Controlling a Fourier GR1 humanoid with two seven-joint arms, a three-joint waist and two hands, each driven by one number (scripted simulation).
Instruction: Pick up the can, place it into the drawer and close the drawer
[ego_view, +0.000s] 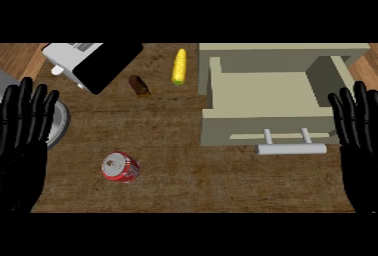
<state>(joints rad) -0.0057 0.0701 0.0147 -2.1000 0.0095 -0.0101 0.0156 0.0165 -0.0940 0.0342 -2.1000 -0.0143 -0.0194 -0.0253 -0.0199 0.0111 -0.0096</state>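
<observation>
A dark brown, wood-grained table (221, 175) filled most of the view, lit evenly with no strong shadows. At its far left corner stood a white appliance (70, 57) with a black panel (107, 65), and a grey rounded metal rim (57, 125) showed at the left edge. Lighter wooden planks (18, 55) showed beyond the table at the far left and far right corners. On the table's far side lay a yellow corn cob (179, 66) and a small brown object (139, 86).
</observation>
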